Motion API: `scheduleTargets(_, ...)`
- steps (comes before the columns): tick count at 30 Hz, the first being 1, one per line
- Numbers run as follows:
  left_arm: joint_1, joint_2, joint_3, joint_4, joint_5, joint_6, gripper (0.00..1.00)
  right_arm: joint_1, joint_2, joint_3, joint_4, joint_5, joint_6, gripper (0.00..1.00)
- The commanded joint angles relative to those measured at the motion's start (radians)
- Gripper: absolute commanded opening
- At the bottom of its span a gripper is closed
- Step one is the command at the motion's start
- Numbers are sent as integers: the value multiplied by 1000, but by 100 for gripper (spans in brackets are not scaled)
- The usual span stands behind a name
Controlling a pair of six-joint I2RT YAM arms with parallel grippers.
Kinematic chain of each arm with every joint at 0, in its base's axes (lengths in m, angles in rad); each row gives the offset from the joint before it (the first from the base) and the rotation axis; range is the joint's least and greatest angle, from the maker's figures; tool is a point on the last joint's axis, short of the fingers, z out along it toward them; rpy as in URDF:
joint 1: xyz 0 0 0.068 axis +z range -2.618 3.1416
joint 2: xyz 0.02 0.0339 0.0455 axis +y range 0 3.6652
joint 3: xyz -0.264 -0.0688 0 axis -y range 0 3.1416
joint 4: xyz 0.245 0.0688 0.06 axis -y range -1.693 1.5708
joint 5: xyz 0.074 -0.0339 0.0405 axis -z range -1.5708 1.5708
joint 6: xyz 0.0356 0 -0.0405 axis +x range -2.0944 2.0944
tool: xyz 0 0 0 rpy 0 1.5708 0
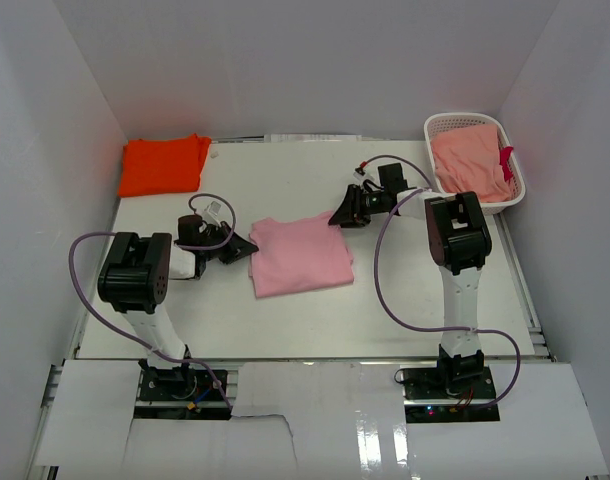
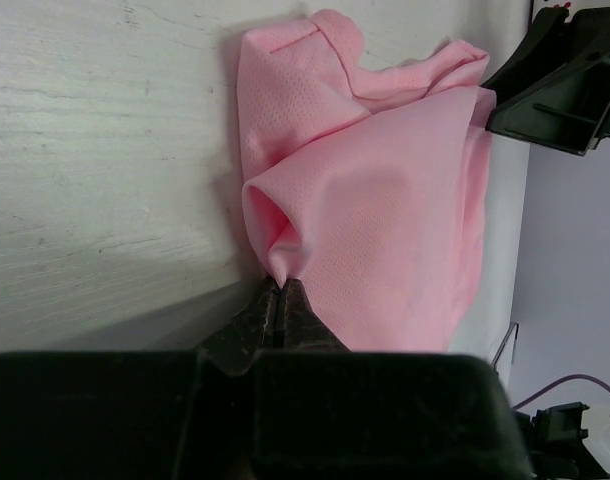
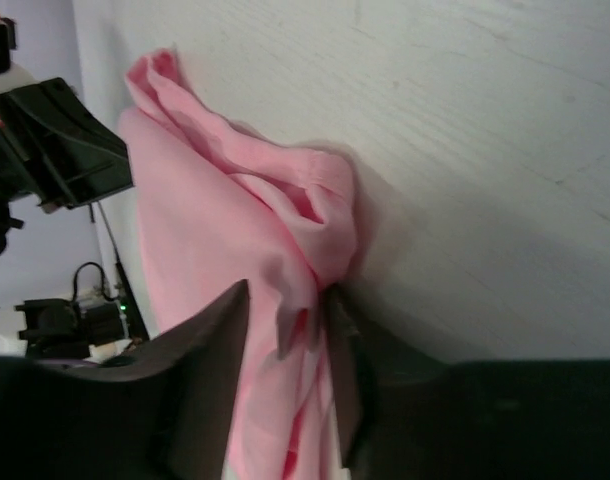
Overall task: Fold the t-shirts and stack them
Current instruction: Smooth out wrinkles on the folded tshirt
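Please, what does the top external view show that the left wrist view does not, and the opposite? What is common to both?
Only the top external view shows the folded orange t-shirt at the far left corner, the white basket holding pinkish cloth at the far right, and both whole arms. Only the left wrist view shows that the left gripper is shut on an edge fold of the pink t-shirt. Both show that t-shirt, the right gripper at its opposite side, and the white table.
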Motion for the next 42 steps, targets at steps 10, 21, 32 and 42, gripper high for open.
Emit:
scheduleTargets(10,1,-98,78,-163,-90,70,0,-45,-124,-68,-55,148,-58,67)
scheduleTargets(21,1,-86,189,-214,-66,69,0,-63,-210,-137,-80,224,-82,67)
scheduleTargets(32,-6,-29,183,-221,-38,75,0,-63,-203,-132,-86,182,-90,69)
scheduleTargets(42,-18,-10,175,-220,-50,81,0,-39,-174,-161,-40,132,-61,73)
